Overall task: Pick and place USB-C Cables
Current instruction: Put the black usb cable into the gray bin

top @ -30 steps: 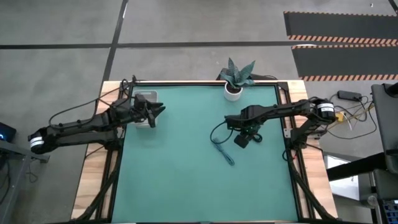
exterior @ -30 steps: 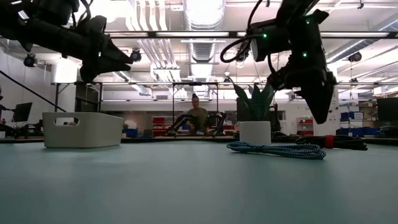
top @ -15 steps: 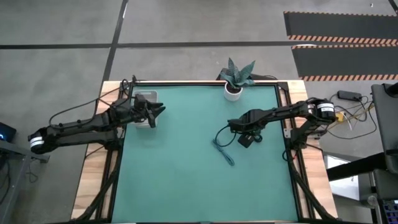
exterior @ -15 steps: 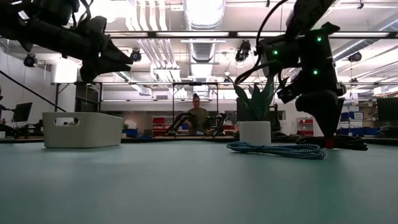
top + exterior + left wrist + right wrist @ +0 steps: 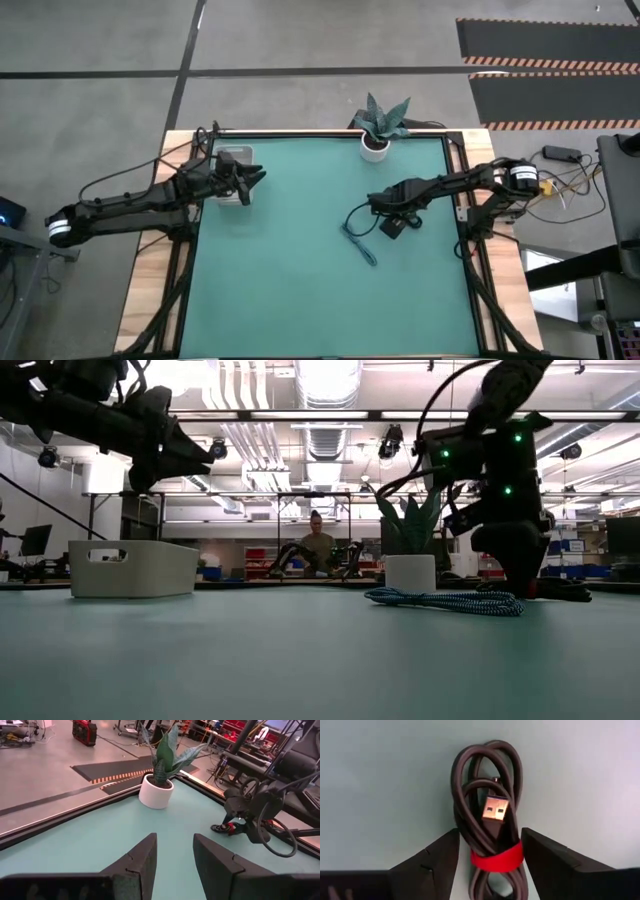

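A black USB-C cable bundle with a red strap [image 5: 487, 815] lies flat on the green mat, also seen in the left wrist view [image 5: 227, 827]. My right gripper [image 5: 489, 832] is low over it [image 5: 520, 575], open, one finger on either side of the strap end; whether a finger touches it I cannot tell. In the high view the gripper [image 5: 392, 226] hides part of that bundle. A teal-blue braided cable [image 5: 358, 243] lies stretched on the mat beside it [image 5: 445, 600]. My left gripper [image 5: 258, 176] hovers open over the white bin [image 5: 133, 568]. Green and purple cables do not show.
A potted plant in a white pot [image 5: 378, 125] stands at the far edge of the mat [image 5: 412, 555]. The white bin [image 5: 232, 160] sits at the far left. A person sits in the room beyond the table [image 5: 318, 550]. Bare mat fills the near half.
My right gripper has come down and slightly toward the table's right, from well above the mat to just over it, ending astride the black and red bundle. The teal-blue cable has stayed where it was.
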Action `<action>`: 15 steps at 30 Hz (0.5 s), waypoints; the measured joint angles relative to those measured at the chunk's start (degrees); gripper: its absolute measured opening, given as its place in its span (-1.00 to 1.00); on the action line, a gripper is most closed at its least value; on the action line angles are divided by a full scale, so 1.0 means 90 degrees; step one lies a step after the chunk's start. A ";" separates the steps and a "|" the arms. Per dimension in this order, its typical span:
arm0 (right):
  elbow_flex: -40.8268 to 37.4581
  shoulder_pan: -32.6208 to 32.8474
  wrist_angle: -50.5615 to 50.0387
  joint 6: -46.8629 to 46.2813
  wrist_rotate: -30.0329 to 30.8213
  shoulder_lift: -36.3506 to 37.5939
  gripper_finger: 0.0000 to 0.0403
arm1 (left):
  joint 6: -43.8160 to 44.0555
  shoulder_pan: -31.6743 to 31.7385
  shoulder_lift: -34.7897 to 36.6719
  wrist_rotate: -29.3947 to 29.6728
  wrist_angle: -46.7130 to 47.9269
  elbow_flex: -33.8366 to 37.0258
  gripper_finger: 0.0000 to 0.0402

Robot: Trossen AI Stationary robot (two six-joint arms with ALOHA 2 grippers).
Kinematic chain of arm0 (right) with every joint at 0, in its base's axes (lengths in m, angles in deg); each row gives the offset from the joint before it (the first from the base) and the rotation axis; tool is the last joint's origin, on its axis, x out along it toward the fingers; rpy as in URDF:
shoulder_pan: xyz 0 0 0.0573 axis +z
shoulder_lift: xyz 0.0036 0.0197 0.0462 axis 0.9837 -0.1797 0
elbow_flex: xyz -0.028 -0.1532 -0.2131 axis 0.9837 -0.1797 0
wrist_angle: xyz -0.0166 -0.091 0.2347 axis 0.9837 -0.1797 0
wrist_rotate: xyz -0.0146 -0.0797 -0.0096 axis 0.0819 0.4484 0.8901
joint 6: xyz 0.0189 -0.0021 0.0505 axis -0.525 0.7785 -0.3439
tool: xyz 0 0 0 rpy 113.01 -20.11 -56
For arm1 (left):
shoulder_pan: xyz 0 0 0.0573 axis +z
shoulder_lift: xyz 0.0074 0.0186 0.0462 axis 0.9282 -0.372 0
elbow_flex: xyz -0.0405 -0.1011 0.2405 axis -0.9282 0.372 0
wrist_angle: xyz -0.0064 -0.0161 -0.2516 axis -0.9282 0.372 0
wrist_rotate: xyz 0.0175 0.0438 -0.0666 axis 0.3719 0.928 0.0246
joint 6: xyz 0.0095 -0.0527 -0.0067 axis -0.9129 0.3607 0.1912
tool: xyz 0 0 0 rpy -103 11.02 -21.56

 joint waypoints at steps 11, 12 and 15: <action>-0.0107 -0.0002 0.0245 -0.0032 0.0056 0.0012 -0.60 | 0.0000 0.0000 0.0000 -0.0019 0.0002 0.0002 -0.44; -0.0095 -0.0002 0.0232 -0.0032 0.0057 0.0012 -0.61 | 0.0000 0.0000 0.0000 -0.0036 0.0002 0.0002 -0.44; -0.0074 -0.0001 0.0219 -0.0025 0.0058 0.0026 -0.61 | 0.0000 0.0000 0.0000 -0.0036 0.0002 0.0002 -0.44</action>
